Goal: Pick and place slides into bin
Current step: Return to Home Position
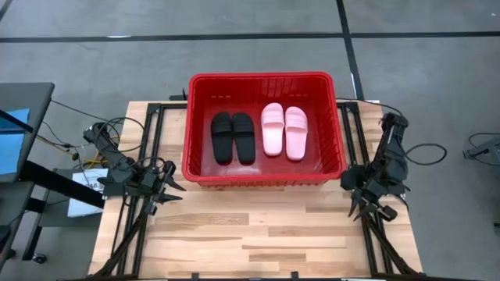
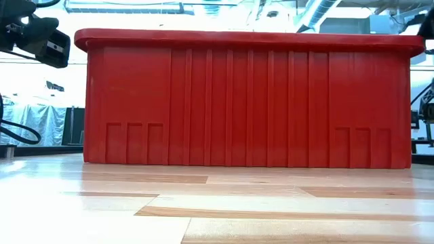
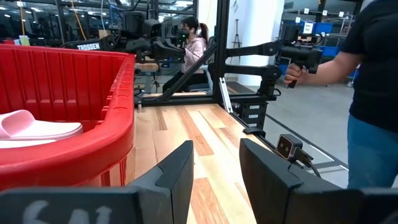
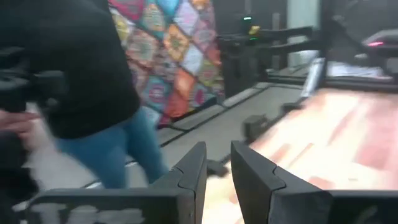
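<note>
The red bin (image 1: 264,176) stands at the table's far middle. Inside it, a black pair of slides (image 1: 233,136) and a pale pink pair (image 1: 283,131) lie flat on their soles, side by side. One pink slide (image 3: 37,129) shows in the left wrist view. My left gripper (image 1: 173,187) is open and empty by the bin's near left corner. My right gripper (image 1: 364,209) is open and empty beyond the bin's near right corner.
Bare wooden tabletop (image 1: 258,234) stretches between the bin and the near edge. Black frame rails (image 1: 141,226) run along both table sides. A person in a dark top and jeans (image 3: 373,93) stands beside the table; another sits farther back (image 3: 193,43).
</note>
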